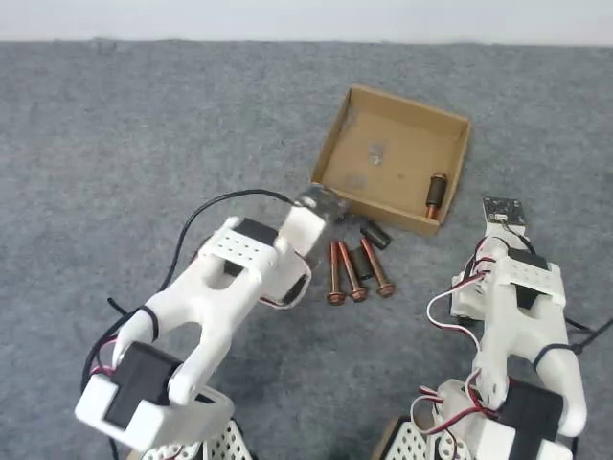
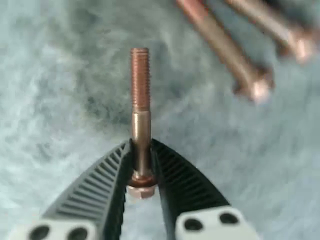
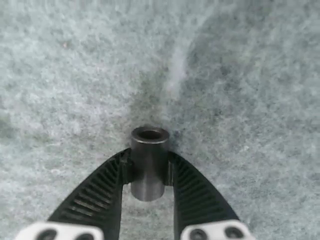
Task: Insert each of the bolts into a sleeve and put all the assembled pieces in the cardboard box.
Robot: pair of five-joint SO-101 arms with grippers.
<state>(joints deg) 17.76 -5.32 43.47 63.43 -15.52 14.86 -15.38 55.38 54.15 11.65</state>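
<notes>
My left gripper is shut on a copper bolt, gripping the shank just above the head, threaded end pointing away. In the high view this gripper hovers by the near left corner of the cardboard box. My right gripper is shut on a dark sleeve, its open bore facing the camera, and it sits right of the box. Three loose bolts and two dark sleeves lie on the carpet in front of the box. One assembled piece lies inside the box.
Grey carpet covers the table, with open room to the left and behind the box. Two of the loose bolts lie past the held bolt in the left wrist view. Black and red cables trail from both arms.
</notes>
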